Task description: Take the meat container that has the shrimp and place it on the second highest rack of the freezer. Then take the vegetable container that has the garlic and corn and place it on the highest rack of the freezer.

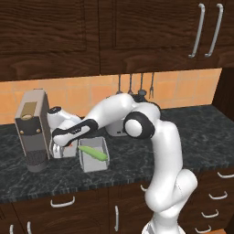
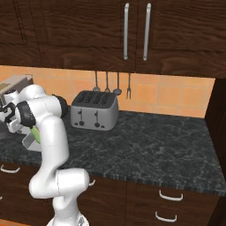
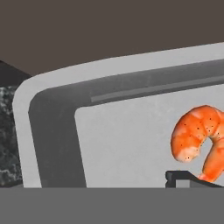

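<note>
Hand view: the gripper (image 3: 192, 177) is directly over the meat container (image 3: 52, 131), a grey tray with a raised rim, and looks down into it. One shrimp (image 3: 197, 138) lies on the tray floor, just beyond the single dark fingertip (image 3: 183, 178) that shows low in the frame. The other fingertip falls outside the frame, which agrees with fingers spread wide and holding nothing.

Left base view: the arm reaches down and to the left, with the hand low over the container, which sits on the black counter (image 1: 192, 137) near its back left part, just beside a tall grey appliance (image 1: 33, 130). A second grey tray (image 1: 93, 157), carrying a green vegetable (image 1: 93, 153), lies just beside it to the right, its long axis running front to back.

Judgement: the fingers are already down at the shrimp tray's rim, so the coming move turns on closing on one rim wall. Which wall lies between the fingers cannot be told. The tray's long axis is not determinable.
</note>
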You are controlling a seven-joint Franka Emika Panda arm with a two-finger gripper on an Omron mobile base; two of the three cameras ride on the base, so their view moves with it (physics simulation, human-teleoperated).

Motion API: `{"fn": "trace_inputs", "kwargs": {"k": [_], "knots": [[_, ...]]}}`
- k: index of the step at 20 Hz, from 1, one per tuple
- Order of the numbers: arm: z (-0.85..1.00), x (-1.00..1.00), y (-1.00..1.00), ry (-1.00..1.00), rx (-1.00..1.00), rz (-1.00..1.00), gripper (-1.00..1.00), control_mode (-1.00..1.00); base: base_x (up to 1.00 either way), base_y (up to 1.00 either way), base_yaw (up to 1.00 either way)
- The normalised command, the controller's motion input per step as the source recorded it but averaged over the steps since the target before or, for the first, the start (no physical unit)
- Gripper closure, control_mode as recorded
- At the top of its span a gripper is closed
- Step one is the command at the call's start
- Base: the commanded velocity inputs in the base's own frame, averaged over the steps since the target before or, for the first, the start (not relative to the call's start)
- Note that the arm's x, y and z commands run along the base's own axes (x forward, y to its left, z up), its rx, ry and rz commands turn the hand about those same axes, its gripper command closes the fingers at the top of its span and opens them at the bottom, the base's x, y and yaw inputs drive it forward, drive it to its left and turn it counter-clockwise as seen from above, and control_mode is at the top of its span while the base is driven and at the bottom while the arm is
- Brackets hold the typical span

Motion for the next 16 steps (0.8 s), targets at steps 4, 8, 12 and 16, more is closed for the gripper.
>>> {"fn": "trace_inputs", "kwargs": {"k": [4, 8, 12, 16], "knots": [[0.00, 0.00, 0.00, 0.00, 0.00, 0.00, 1.00, -1.00, 0.00, 0.00, 0.00], [0.00, 0.00, 0.00, 0.00, 0.00, 0.00, 1.00, -1.00, 0.00, 0.00, 0.00], [0.10, -0.01, 0.00, 0.00, 0.00, 0.00, 1.00, -1.00, 0.00, 0.00, 0.00], [0.42, 0.00, 0.00, 0.00, 0.00, 0.00, 1.00, -1.00, 0.00, 0.00, 0.00]]}}
